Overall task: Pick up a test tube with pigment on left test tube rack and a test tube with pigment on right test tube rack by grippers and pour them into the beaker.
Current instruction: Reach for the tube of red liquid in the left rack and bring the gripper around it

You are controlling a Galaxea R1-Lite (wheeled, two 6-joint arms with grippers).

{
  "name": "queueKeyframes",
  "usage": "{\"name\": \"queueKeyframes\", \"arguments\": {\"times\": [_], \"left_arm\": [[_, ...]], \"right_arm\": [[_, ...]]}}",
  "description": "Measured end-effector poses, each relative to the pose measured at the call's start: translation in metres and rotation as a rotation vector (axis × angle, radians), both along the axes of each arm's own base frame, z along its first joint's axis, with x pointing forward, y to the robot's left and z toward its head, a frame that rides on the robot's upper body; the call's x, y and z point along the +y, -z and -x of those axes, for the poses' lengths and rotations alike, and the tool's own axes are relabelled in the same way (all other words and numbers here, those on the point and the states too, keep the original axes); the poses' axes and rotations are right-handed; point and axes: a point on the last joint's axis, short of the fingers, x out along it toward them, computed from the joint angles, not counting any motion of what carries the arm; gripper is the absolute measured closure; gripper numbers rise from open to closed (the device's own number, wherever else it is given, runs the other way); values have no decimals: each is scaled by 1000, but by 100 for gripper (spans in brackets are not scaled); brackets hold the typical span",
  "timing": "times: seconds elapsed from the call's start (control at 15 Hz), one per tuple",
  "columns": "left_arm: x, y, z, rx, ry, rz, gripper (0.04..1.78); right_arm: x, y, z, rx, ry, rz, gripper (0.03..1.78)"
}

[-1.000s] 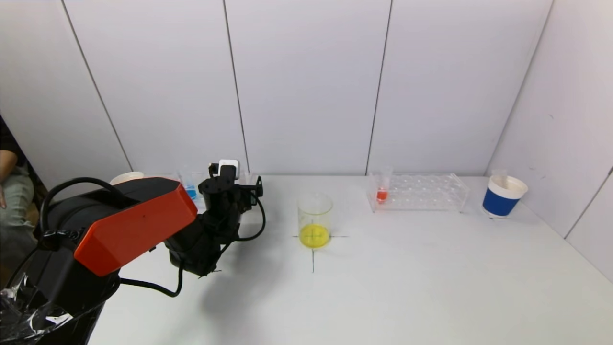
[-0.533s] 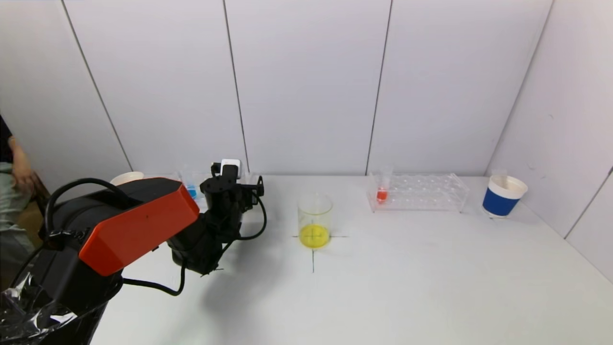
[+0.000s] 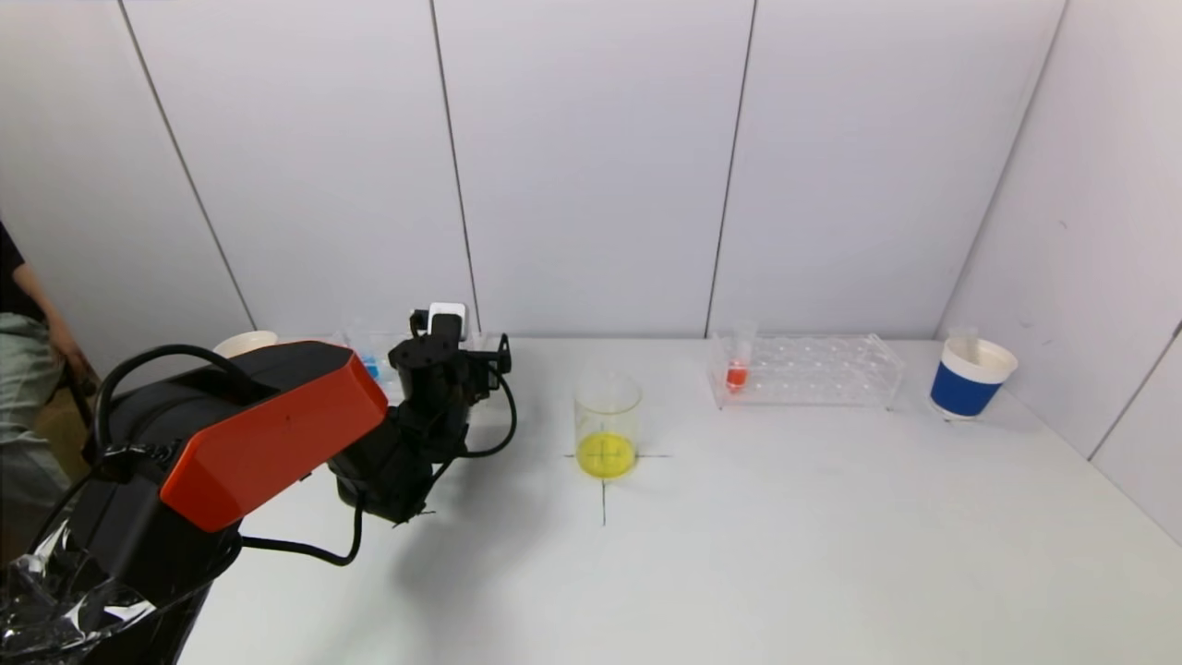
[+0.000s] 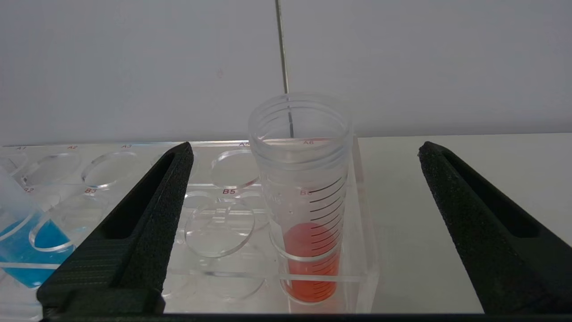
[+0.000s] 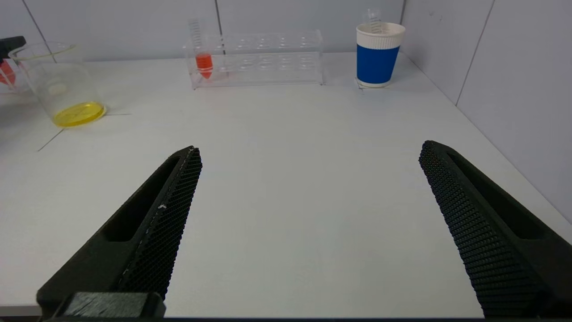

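My left gripper (image 4: 304,150) is open at the left rack (image 4: 223,210), its fingers either side of a clear tube holding red pigment (image 4: 308,250) that stands upright at the rack's end; they do not touch it. In the head view the left gripper (image 3: 452,356) hides that tube. A tube of blue pigment (image 4: 22,241) stands further along the rack. The beaker (image 3: 607,427) with yellow liquid stands on a cross mark mid-table. The right rack (image 3: 803,369) holds a tube of red pigment (image 3: 737,372). My right gripper (image 5: 308,152) is open and empty, well above the near table, out of the head view.
A blue and white paper cup (image 3: 965,379) with a tube in it stands at the far right by the side wall. A white cup (image 3: 245,343) sits behind my left arm. A person (image 3: 23,369) is at the left edge. The back wall is close behind both racks.
My left gripper has crept forward and slightly right toward the left rack. The person at the left edge has shifted. Nothing else has moved.
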Motion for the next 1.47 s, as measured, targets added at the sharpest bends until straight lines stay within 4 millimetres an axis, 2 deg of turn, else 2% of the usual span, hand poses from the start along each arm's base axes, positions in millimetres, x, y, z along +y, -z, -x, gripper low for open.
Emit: {"name": "queueKeyframes", "arguments": {"times": [1.47], "left_arm": [[0, 4, -2, 3, -6, -3, 6]], "right_arm": [[0, 0, 0, 0, 0, 0, 4]]}}
